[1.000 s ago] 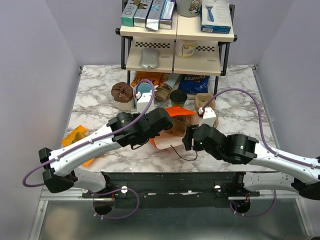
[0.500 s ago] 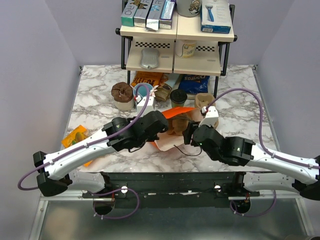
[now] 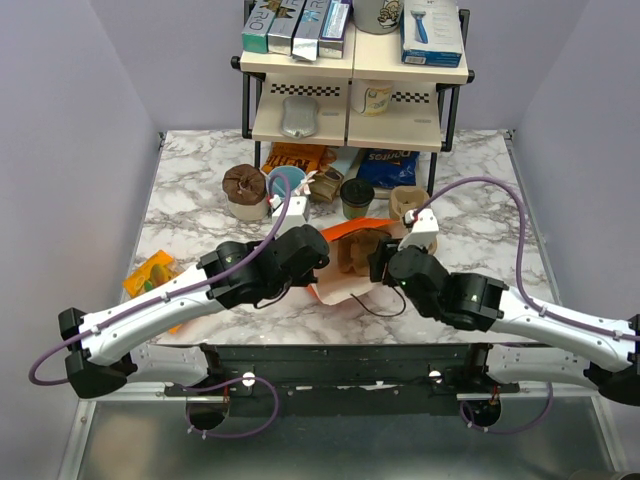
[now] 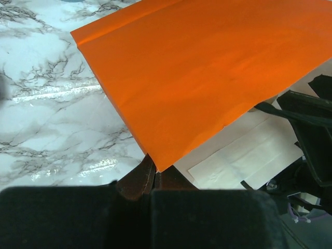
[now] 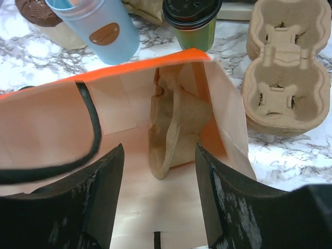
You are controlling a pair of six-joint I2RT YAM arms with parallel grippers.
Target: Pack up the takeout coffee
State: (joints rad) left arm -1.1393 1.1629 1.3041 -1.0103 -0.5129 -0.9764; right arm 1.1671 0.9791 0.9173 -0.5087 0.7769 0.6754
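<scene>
The takeout coffee (image 3: 357,195) (image 5: 193,21), olive green with a black lid, stands upright on the marble behind the orange paper bag (image 3: 345,232) (image 4: 207,72). The bag lies on its side with its mouth facing my right gripper (image 3: 381,262) (image 5: 160,155), which is open with nothing between its fingers, just at the mouth. Inside the bag sits a brown pulp carrier (image 5: 176,124). My left gripper (image 3: 318,246) (image 4: 152,174) is shut on the bag's edge at a corner.
A light blue cup (image 3: 287,183) (image 5: 98,28) stands left of the coffee. A stack of pulp carriers (image 3: 408,203) (image 5: 288,67) lies to its right. A black cord handle (image 5: 88,129) hangs across the bag's mouth. A shelf rack (image 3: 355,90) stands at the back.
My right gripper has moved forward to the bag's mouth, its jaws a little narrower. The left arm has shifted slightly left, still gripping the bag.
</scene>
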